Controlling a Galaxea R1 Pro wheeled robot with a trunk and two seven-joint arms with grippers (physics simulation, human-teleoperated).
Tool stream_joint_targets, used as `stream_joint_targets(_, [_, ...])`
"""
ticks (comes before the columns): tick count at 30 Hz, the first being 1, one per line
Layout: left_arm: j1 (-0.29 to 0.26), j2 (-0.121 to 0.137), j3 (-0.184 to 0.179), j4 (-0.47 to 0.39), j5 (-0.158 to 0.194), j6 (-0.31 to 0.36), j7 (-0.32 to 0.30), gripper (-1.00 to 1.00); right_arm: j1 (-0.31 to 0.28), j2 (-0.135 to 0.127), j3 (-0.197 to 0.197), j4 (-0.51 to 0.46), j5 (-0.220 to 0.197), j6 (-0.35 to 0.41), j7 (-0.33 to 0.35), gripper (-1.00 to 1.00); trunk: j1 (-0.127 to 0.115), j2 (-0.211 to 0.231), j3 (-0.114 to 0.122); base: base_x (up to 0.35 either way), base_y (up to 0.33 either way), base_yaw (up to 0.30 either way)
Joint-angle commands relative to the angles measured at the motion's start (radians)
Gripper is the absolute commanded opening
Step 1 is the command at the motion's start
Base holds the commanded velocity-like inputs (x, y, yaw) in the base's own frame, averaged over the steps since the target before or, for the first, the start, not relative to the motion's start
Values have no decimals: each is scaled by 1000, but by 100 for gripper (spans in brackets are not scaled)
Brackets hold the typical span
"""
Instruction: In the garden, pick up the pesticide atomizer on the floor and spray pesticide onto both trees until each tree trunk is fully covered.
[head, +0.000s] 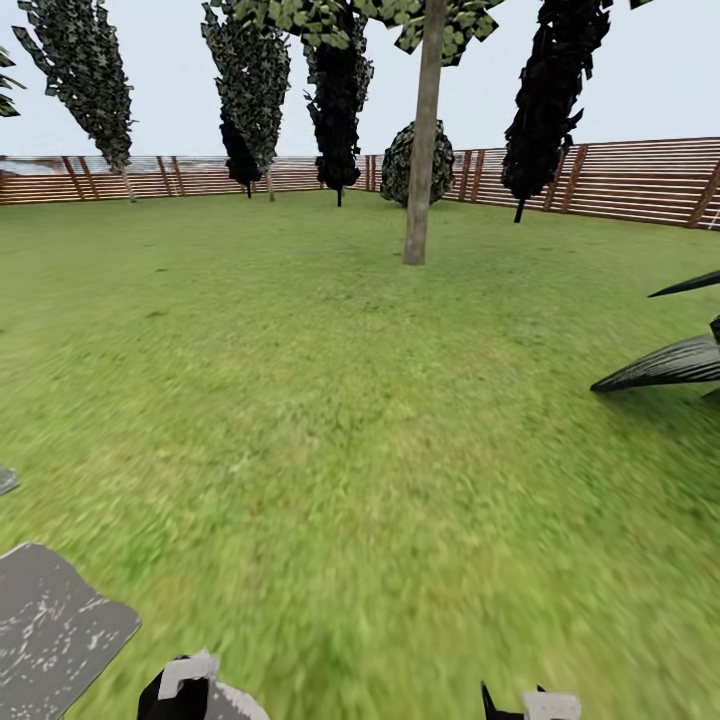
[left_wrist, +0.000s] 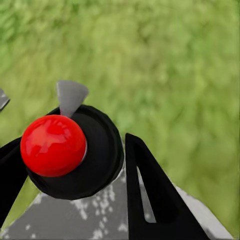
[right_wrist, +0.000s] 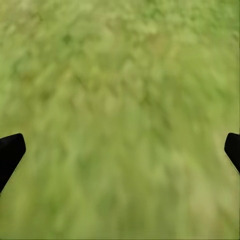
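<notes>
The pesticide atomizer (left_wrist: 97, 160), a round black body with a red ball cap and a grey nozzle, sits between the two black fingers of my left gripper (left_wrist: 70, 150), which is shut on it. In the head view that gripper (head: 185, 692) shows at the bottom edge. One tree stands ahead on the lawn, its straight grey-tan tree trunk (head: 422, 150) far out of reach. My right gripper (right_wrist: 120, 150) is open over bare grass, with its fingertips (right_wrist: 10, 150) at the frame's sides, and it also shows low in the head view (head: 525, 705).
A grey stepping stone (head: 50, 630) lies at my lower left, below the left gripper. Dark palm fronds (head: 670, 360) reach in from the right. Thin dark cypress-like trees (head: 338, 110) and a round bush (head: 400, 165) line the brown slat fence (head: 620, 180). Open lawn lies ahead.
</notes>
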Motion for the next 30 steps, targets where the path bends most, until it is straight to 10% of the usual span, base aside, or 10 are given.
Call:
stream_joint_targets(1, [0, 0, 0, 1, 2, -3, 1, -100, 0, 0, -2, 1, 0, -3, 0, 100, 0, 0, -1, 340, 0, 0])
stream_joint_targets(30, [0, 0, 0, 1, 2, -3, 1, -100, 0, 0, -2, 1, 0, -3, 0, 100, 0, 0, -1, 340, 0, 0])
